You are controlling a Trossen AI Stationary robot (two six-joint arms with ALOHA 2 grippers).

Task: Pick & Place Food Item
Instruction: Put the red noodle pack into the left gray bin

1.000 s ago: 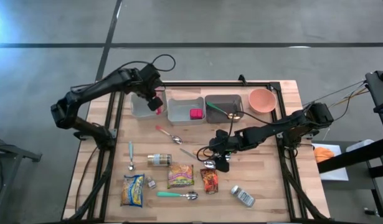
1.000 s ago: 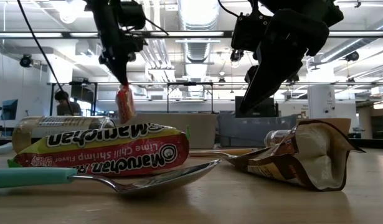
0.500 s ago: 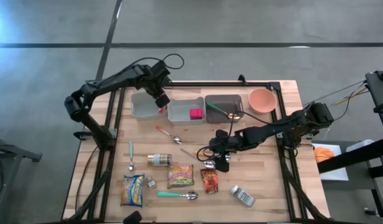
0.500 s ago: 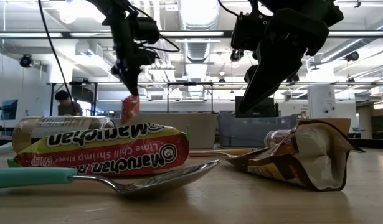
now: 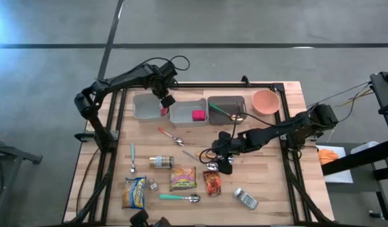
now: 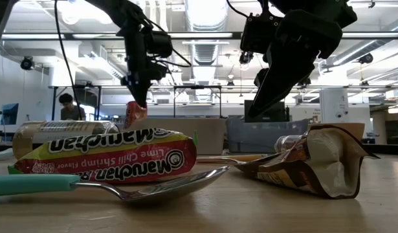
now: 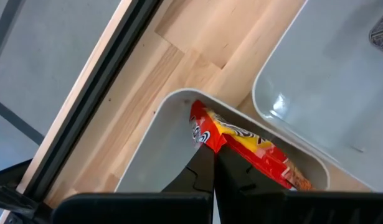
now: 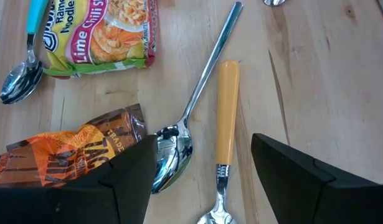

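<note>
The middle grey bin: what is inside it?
The middle grey bin holds a small pink block on its right side; the rest of its floor looks bare. The left gripper with a red packet covers its left rim.

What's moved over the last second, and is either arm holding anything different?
The left gripper, jaws shut on the red snack packet, carried it rightward across the left grey bin to that bin's right end, beside the middle bin. The right gripper stayed open above the spoons, and the table items did not move.
</note>
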